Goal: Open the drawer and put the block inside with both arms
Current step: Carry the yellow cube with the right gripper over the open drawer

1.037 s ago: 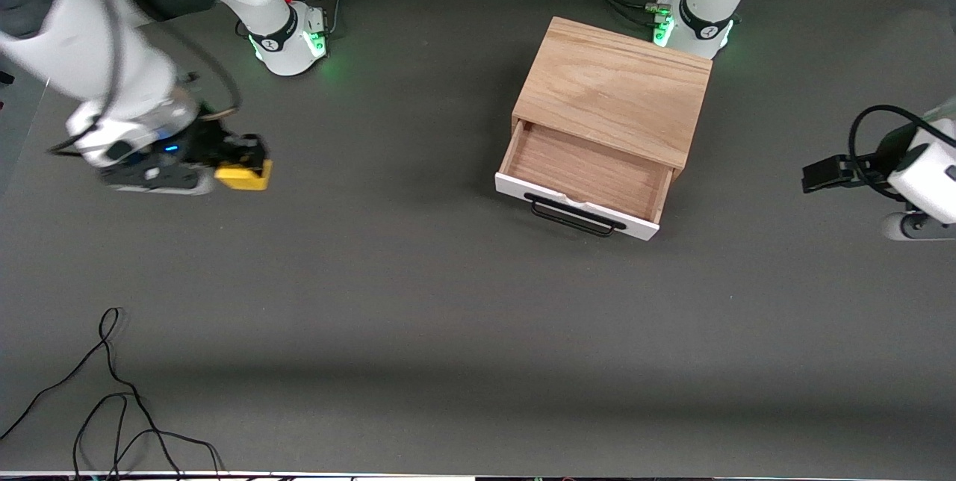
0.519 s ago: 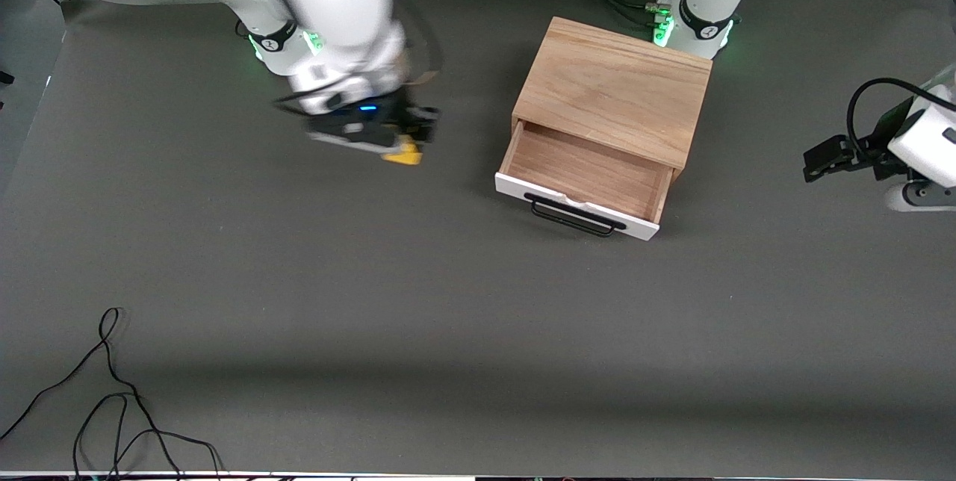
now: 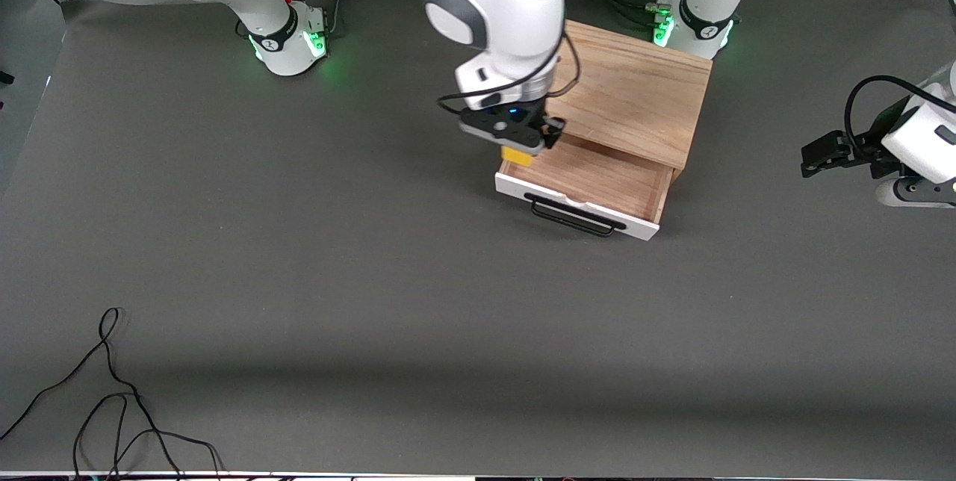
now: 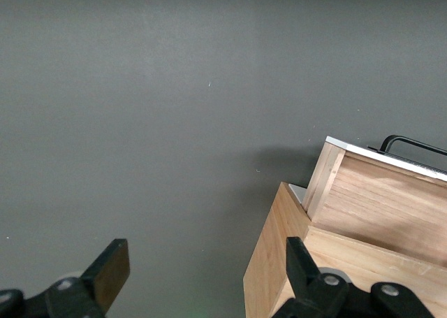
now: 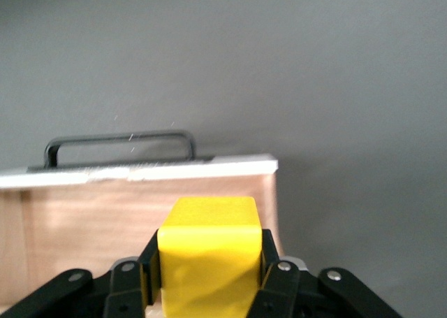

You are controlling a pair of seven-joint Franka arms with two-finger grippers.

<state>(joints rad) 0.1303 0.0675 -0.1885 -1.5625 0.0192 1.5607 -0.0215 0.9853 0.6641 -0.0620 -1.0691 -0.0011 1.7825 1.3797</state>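
Drawer already pulled open, white front and black bar handle nearest the camera, bare wooden floor inside. Just above its corner toward the right arm's end, right gripper pinching the block, a small bright yellow cube. Only lowering and release left, probably. Left gripper spread wide, empty, waiting off the left arm's end.

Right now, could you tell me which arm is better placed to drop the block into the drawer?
The right: its claw holds the block over the open drawer. The left claw waits open, away from it.
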